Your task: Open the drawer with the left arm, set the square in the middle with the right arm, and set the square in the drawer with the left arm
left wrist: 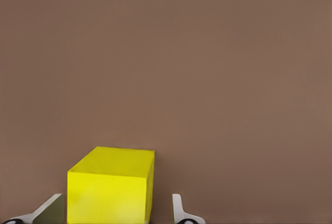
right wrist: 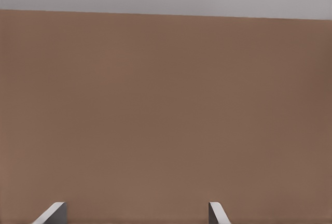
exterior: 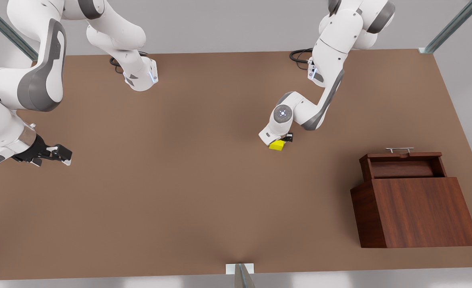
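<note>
The yellow square [exterior: 276, 145] [left wrist: 110, 187] rests on the brown table near its middle. My left gripper [exterior: 282, 141] [left wrist: 115, 200], on the arm at the front view's right, is lowered over it. Its fingers straddle the square, open, with a small gap on each side. The drawer [exterior: 404, 169] is pulled out of the reddish-brown cabinet [exterior: 420, 212], and its silver handle [exterior: 399, 150] faces the back. The tray looks empty. My right gripper [exterior: 65, 157] [right wrist: 136, 208] hovers open at the front view's far left, holding nothing.
The cabinet stands at the front view's right, near the front edge. Both arm bases [exterior: 141, 78] [exterior: 316, 74] sit along the back edge. Bare tabletop [exterior: 171, 180] stretches between the two grippers.
</note>
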